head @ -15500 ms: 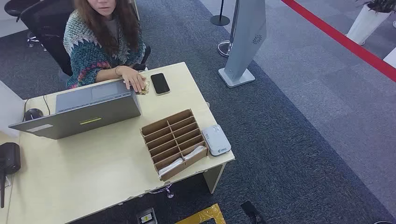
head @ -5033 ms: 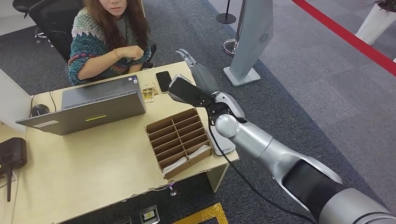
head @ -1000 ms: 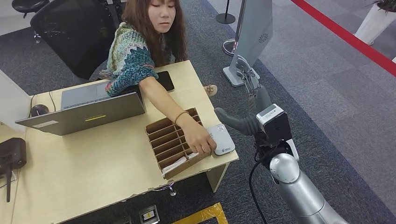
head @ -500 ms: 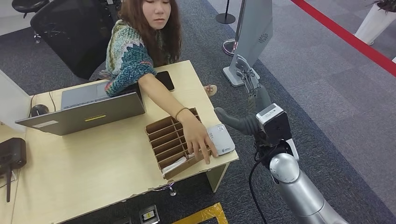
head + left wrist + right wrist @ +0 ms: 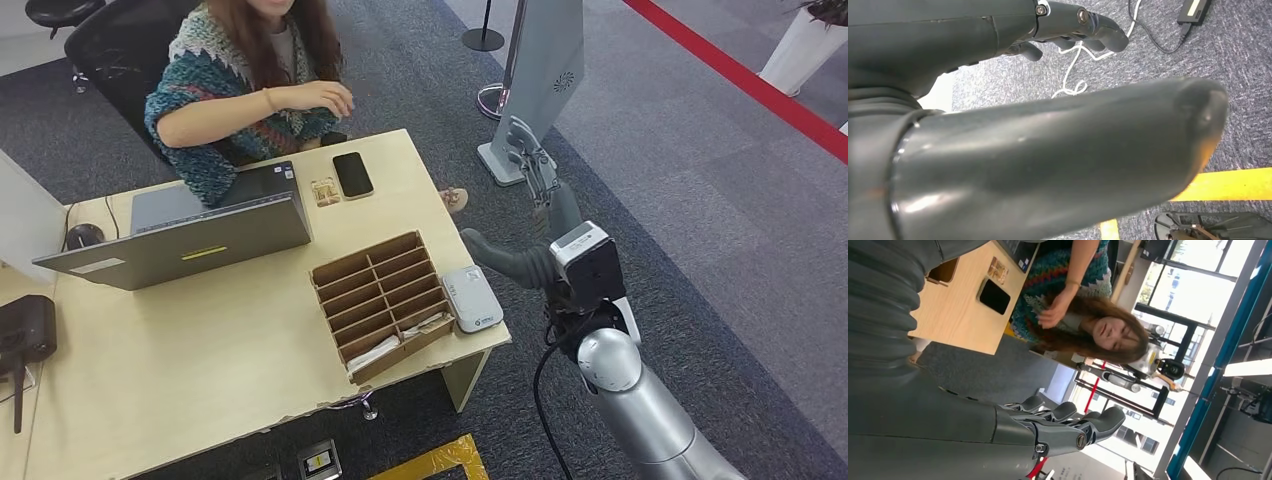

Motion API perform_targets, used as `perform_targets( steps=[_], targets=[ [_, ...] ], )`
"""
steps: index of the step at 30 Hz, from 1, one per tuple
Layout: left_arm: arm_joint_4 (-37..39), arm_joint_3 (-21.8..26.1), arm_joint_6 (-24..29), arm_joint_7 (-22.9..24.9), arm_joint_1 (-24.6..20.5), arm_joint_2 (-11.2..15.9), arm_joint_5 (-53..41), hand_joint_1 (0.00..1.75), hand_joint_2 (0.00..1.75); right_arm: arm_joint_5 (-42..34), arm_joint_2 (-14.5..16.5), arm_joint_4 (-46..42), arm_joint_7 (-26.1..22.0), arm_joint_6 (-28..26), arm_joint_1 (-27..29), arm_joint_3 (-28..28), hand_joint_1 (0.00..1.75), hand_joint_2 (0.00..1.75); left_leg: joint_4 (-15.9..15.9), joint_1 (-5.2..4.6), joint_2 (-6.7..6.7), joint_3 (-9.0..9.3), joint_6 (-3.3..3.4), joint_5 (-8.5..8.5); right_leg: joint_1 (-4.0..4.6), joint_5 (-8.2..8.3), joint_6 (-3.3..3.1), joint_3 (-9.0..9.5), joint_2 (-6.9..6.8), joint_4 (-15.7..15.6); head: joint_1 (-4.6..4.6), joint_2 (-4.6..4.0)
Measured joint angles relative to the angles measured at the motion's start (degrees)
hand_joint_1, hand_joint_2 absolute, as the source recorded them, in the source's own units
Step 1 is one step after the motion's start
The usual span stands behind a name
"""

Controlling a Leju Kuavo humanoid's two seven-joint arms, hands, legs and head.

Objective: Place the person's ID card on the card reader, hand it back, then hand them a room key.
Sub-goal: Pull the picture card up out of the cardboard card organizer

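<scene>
Grey right hand (image 5: 527,215) hangs unclenched, holding nothing, beyond the desk (image 5: 200,370) edge.

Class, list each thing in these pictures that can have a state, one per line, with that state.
laptop: lid open
phone: screen dark, flat on desk
card reader: no card on it
organizer: white cards in the two slots nearest the robot
right hand: open, holding nothing
left hand: hanging, holding nothing

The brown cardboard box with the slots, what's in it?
The cardboard organizer holds white cards in its two nearest slots. The other slots look empty, though the dividers hide their floors.
</scene>
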Motion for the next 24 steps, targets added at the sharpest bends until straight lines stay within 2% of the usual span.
perform_targets(
  steps=[6, 13, 19, 24],
  targets=[
    [0.0, -0.01, 0.21, -0.02, 0.07, 0.0, 0.17, 0.0, 0.0, -1.5, -0.24, -1.71, -0.95, 0.33, 0.61, -0.3, 0.0, 1.75, 0.0, 0.0, 0.0, 0.0, 0.0, 0.0, 0.0, 0.0, 0.0, 0.0, 0.0, 0.0, 0.0, -0.01],
    [0.0, 0.02, 0.66, -0.57, 0.48, 0.0, 1.04, 0.0, 0.0, -3.69, -0.42, -2.97, 0.53, 6.43, 2.32, -0.14, 0.0, 1.75, 0.0, 0.0, 0.0, -0.01, 0.0, 0.0, 0.0, 0.0, 0.0, 0.0, 0.0, 0.0, 0.0, 0.0],
    [0.0, 0.02, 0.61, -0.66, 0.65, 0.01, 1.19, 0.0, 0.0, 2.21, -1.04, -3.45, 5.29, 11.17, 3.47, 1.72, 0.0, 1.75, -0.01, 0.0, -0.01, -0.01, 0.0, 0.0, 0.0, 0.0, 0.0, 0.01, -0.01, 0.0, -0.01, 0.0],
    [0.0, 0.02, 0.59, -0.66, 0.66, 0.02, 1.17, 0.0, 0.0, 4.79, -1.4, -3.62, 6.93, 11.82, 3.66, 2.42, 0.0, 1.75, -0.01, 0.0, -0.01, -0.02, 0.0, 0.0, 0.0, 0.0, 0.0, 0.01, -0.01, 0.0, 0.0, 0.0]
  ],
)
